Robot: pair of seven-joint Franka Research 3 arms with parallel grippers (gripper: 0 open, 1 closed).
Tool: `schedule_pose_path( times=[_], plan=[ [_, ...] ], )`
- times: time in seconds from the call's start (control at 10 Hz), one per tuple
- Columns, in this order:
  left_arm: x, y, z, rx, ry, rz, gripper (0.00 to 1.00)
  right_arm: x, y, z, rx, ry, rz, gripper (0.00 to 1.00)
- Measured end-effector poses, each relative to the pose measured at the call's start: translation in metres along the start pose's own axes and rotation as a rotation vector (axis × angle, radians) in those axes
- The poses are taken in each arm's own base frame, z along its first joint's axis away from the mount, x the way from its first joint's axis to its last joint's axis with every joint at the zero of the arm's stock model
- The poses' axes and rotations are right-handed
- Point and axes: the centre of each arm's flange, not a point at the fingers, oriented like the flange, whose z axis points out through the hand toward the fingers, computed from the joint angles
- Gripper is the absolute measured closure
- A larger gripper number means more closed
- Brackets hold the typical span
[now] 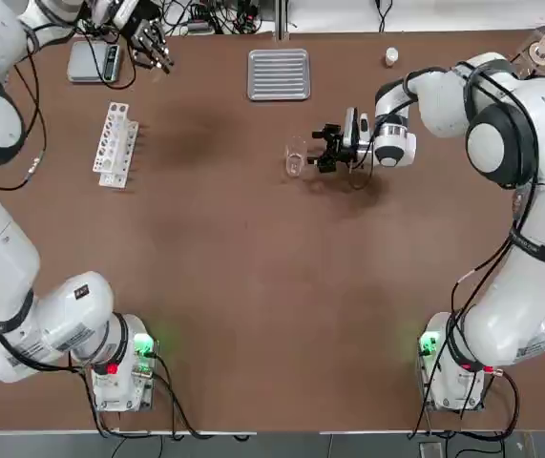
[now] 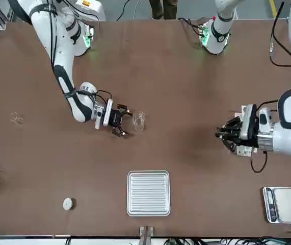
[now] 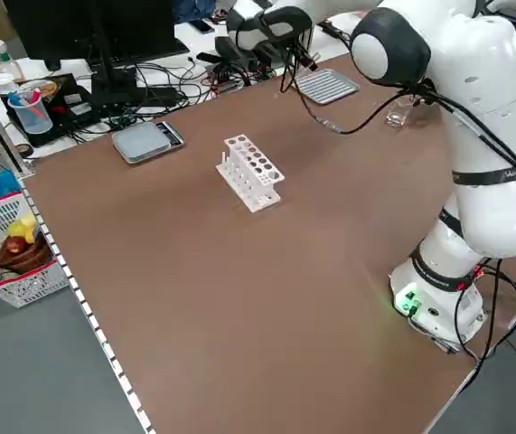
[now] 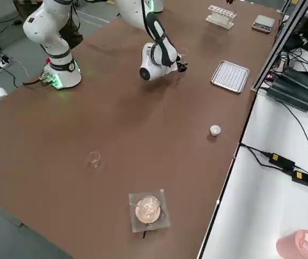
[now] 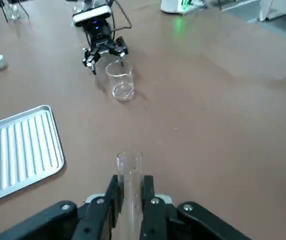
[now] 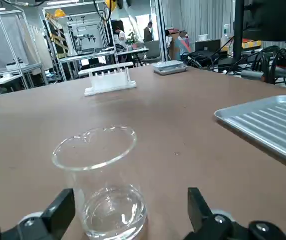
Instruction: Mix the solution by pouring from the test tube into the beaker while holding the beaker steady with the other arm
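Tube (image 5: 130, 167) was clamped in L pincer (image 5: 131, 190), top view's upper L; R pincer (image 1: 316, 153), upper ctr., gaped by beaker (image 1: 296, 158), hold & pour undone.

Brown tabletop (image 1: 253, 248) — white rack (image 1: 116, 145) dotted with holes — silver-grey tray (image 1: 279, 74) striped with ridges.

Bare tabletop separates the tray (image 1: 279, 74) from the beaker (image 1: 296, 156).

You get no readable text, label, brand, number or sign on anything here; markings on the left arm (image 1: 5, 258) near its base (image 1: 124, 367) are too small to read.
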Motion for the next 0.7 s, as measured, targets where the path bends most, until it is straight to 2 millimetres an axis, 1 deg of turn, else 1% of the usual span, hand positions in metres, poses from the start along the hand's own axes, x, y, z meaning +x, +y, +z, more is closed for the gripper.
schedule_pose_path(
  times=[0.1, 0.3, 0.4, 0.5, 0.7],
  plan=[
    [-0.011, 0.019, -0.011, -0.008, 0.042, 0.032, 0.78, 0.002, 0.003, -0.006, -0.004, -0.003, -0.005, 0.01],
    [-0.033, 0.062, -0.040, -0.026, 0.145, 0.080, 0.78, 0.003, 0.010, -0.023, -0.002, -0.019, -0.012, 0.01],
    [-0.045, 0.086, -0.056, -0.026, 0.205, 0.101, 0.78, 0.006, 0.016, -0.034, -0.005, -0.029, -0.012, 0.01],
    [-0.059, 0.107, -0.066, -0.018, 0.254, 0.139, 0.78, 0.010, 0.024, -0.045, -0.016, -0.044, -0.006, 0.01],
    [-0.092, 0.136, -0.071, 0.018, 0.336, 0.212, 0.78, 0.027, 0.042, -0.071, -0.009, -0.108, 0.030, 0.01]
  ],
)
